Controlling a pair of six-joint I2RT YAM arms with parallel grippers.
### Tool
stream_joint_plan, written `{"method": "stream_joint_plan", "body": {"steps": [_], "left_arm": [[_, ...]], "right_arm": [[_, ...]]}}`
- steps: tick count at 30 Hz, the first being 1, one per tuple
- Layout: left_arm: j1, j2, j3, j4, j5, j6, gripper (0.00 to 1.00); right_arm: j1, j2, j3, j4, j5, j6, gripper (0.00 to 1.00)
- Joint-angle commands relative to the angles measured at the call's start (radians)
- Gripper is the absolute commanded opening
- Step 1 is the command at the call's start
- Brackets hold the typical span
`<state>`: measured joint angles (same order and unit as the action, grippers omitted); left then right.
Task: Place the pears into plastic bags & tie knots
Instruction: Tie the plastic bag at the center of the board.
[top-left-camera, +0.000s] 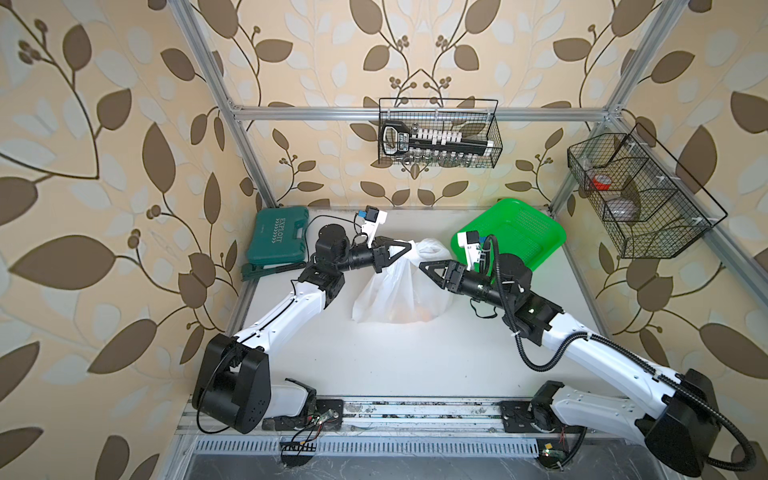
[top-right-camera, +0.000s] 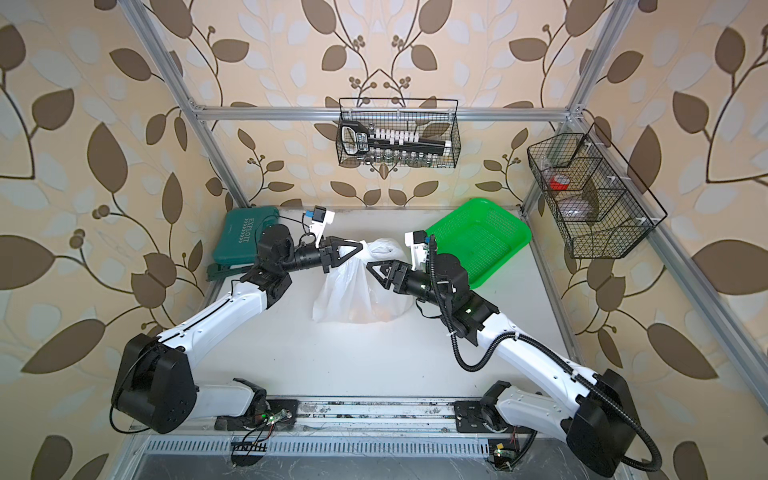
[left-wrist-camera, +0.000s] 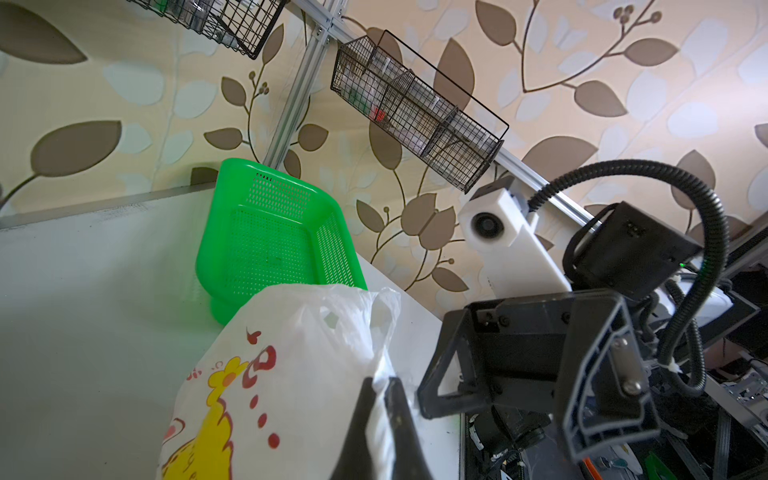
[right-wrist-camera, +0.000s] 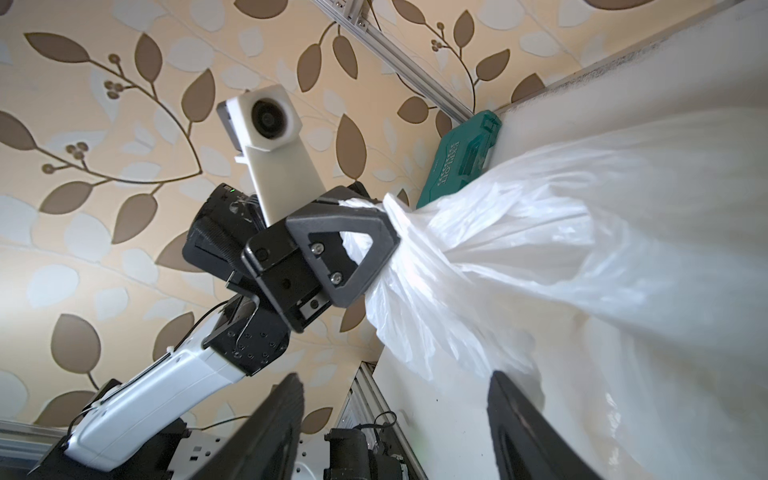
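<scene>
Slantwise, plastic bag (top-left-camera: 399, 291), long axis up from table (top-left-camera: 374, 353) to neck in tight left pincer (top-left-camera: 409, 246); right pincer (top-left-camera: 424, 266) agape, empty.

**Left gripper pinches the bag's gathered top**

In a top view, the left gripper (top-right-camera: 358, 248) is clamped on the bunched top of the white plastic bag (top-right-camera: 353, 295), which stands on the white table (top-right-camera: 353, 365). Orange pears (top-right-camera: 387, 314) show faintly through the bag's lower part. The right gripper (top-right-camera: 370, 267) points at the bag's neck, just beside it. Behind it a green basket (top-right-camera: 490, 232) sits tilted. A teal tool case (top-right-camera: 243, 239) lies at the back left.
</scene>
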<state>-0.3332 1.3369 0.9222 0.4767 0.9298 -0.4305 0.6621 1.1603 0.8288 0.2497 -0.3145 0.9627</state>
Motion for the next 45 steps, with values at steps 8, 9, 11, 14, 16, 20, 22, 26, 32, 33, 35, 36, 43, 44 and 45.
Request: {"method": "stream_joint_plan", "body": {"steps": [8,9,11,14,16,20,22,26,32,33,35,36,43,44,45], "left_arm": [[0.000,-0.042,0.006,0.071,0.023,-0.023,0.00],[0.000,-0.042,0.005,0.070,0.025,-0.022,0.00],[0.000,-0.043,0.003,0.071,0.027,-0.023,0.00],[0.000,-0.041,0.003,0.068,0.033,-0.022,0.00],[0.000,-0.037,0.005,0.065,0.033,-0.020,0.00],[0.000,-0.024,0.013,0.080,0.038,-0.028,0.00],[0.000,-0.022,0.016,0.083,0.037,-0.031,0.00],[0.000,-0.021,0.021,0.085,0.041,-0.033,0.00],[0.000,-0.031,0.030,0.075,0.060,-0.026,0.00],[0.000,-0.032,0.032,0.077,0.064,-0.029,0.00],[0.000,-0.034,0.035,0.080,0.074,-0.033,0.00],[0.000,-0.034,0.037,0.083,0.076,-0.035,0.00],[0.000,-0.050,0.046,0.076,0.096,-0.044,0.00],[0.000,-0.051,0.048,0.075,0.098,-0.044,0.00],[0.000,-0.050,0.049,0.073,0.099,-0.044,0.00]], "right_arm": [[-0.076,0.190,0.061,0.310,-0.032,0.033,0.80],[-0.093,0.207,0.069,0.343,-0.053,0.043,0.81],[-0.122,0.238,0.095,0.405,-0.102,0.066,0.82],[-0.138,0.259,0.133,0.468,-0.167,0.076,0.82],[-0.140,0.257,0.147,0.493,-0.189,0.070,0.82],[-0.139,0.254,0.153,0.489,-0.205,0.072,0.82],[-0.138,0.250,0.138,0.490,-0.211,0.084,0.82],[-0.146,0.180,0.058,0.479,-0.197,0.070,0.82],[-0.227,-0.108,-0.052,0.172,-0.064,-0.116,0.82],[-0.235,-0.140,-0.055,0.111,-0.040,-0.150,0.82],[-0.239,-0.183,-0.060,-0.019,0.036,-0.232,0.83],[-0.239,-0.187,-0.062,-0.062,0.058,-0.261,0.84],[-0.222,-0.125,-0.161,-0.072,0.096,-0.351,0.84],[-0.213,-0.099,-0.165,-0.051,0.094,-0.362,0.84],[-0.203,-0.073,-0.160,-0.036,0.091,-0.372,0.84]]}}
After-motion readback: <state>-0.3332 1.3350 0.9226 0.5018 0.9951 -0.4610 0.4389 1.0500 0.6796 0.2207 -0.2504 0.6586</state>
